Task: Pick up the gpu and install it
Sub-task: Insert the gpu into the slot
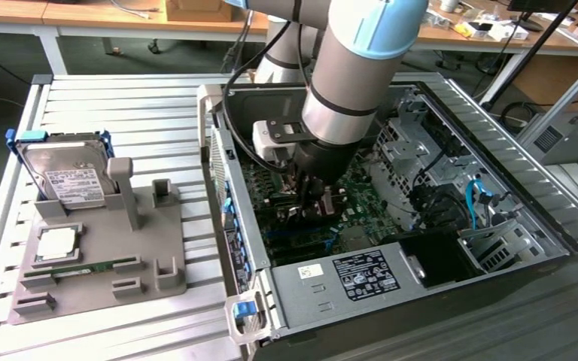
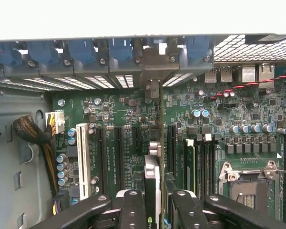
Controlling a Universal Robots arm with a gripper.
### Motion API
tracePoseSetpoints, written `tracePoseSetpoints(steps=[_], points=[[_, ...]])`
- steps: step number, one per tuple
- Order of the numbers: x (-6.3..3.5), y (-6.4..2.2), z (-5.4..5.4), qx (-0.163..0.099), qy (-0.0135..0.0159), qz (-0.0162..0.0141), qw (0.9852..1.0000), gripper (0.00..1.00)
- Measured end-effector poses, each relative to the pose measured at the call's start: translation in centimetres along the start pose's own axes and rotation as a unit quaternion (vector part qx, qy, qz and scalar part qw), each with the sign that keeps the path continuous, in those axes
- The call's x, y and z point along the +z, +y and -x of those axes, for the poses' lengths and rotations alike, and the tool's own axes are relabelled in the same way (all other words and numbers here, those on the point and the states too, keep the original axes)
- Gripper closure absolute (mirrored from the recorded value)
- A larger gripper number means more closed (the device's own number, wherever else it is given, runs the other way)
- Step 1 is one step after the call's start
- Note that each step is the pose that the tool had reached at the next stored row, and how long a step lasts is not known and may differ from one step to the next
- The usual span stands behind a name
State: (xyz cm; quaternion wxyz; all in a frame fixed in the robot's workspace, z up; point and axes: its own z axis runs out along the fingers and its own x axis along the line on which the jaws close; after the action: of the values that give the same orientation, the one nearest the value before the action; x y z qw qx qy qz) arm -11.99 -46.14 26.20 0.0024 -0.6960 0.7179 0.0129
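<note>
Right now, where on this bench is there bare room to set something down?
Bare slatted metal tabletop lies between the grey holder tray and the far table edge, and along the near edge. Crowded: the tray's slots and the open black computer case, where the tool grips the thin dark gpu card over the green motherboard.

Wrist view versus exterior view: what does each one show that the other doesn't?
Wrist view: the gpu edge-on, gripped in the gripper over the expansion slots, with a white slot nearby. Exterior view: the robot arm, and a grey tray holding a hard drive. Both: the open case and its green motherboard.
</note>
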Motion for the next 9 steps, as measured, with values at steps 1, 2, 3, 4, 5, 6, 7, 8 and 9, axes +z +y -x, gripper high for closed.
tracePoseSetpoints(steps=[1,2,3,4,5,6,7,8,9], points=[[0.03,0.04,0.0,0.001,0.0003,0.0002,1.0,0.73],[0.03,0.04,0.0,0.001,0.0003,0.0002,1.0,0.73],[0.04,0.05,0.0,0.001,0.0002,0.0002,1.0,0.73],[0.06,0.08,0.01,0.001,0.0001,0.0,1.0,0.73],[0.06,0.12,0.01,0.001,0.0,-0.0002,1.0,0.73],[0.05,0.16,0.01,0.001,0.0,-0.0006,1.0,0.73],[0.02,0.21,0.01,0.001,-0.0001,-0.0011,1.0,0.73],[-0.03,0.25,0.01,0.001,-0.0004,-0.0017,1.0,0.73],[-0.07,0.26,0.01,0.001,-0.0005,-0.002,1.0,0.73]])
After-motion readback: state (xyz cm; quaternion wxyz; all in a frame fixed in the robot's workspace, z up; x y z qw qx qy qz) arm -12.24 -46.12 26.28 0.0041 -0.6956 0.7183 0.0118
